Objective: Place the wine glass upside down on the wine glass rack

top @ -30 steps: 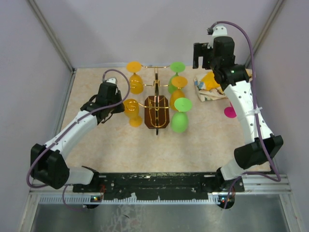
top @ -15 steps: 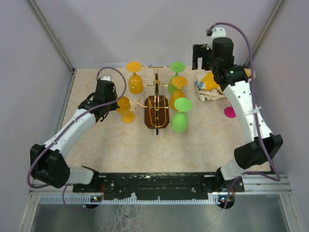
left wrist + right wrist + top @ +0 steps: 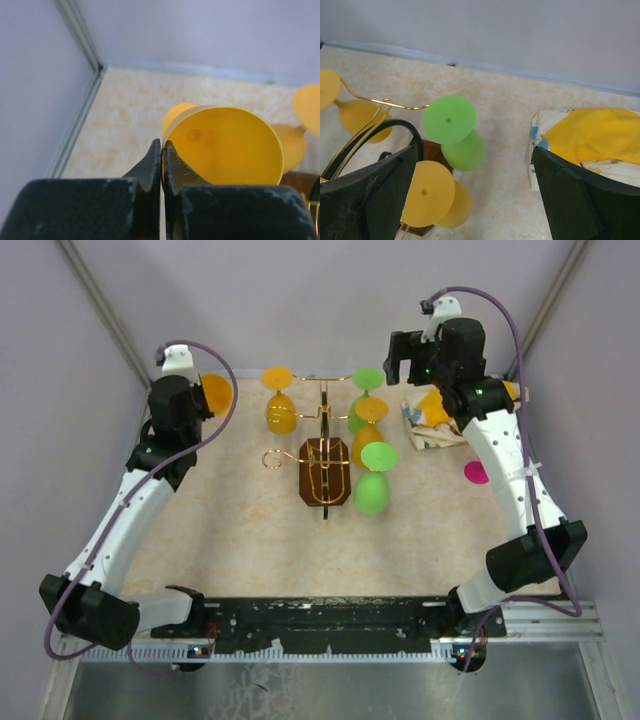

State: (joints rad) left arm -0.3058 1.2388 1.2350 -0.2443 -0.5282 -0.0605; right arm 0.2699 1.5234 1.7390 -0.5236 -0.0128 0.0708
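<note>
My left gripper [image 3: 197, 400] is raised at the far left, shut on the rim of an orange wine glass [image 3: 214, 393]. The left wrist view looks into that glass's bowl [image 3: 225, 145], with the jaws [image 3: 161, 145] pinching its edge. The wine glass rack [image 3: 325, 470], gold wire on a dark wooden base, stands mid-table. An orange glass [image 3: 281, 408], two green glasses [image 3: 374, 480] and another orange one [image 3: 370, 425] hang on it upside down. One left loop [image 3: 270, 458] is bare. My right gripper [image 3: 402, 352] hovers open to the right of the rack, beside the back green glass [image 3: 450, 120].
A patterned cloth [image 3: 435, 425] with a yellow item [image 3: 592, 132] on it lies at the back right. A pink disc [image 3: 476, 472] sits near the right arm. Purple walls close in the table on three sides.
My left gripper closed on the orange glass beside the rack's left side, lifted it, and carried it up and away to the far left. The right arm barely moved.
</note>
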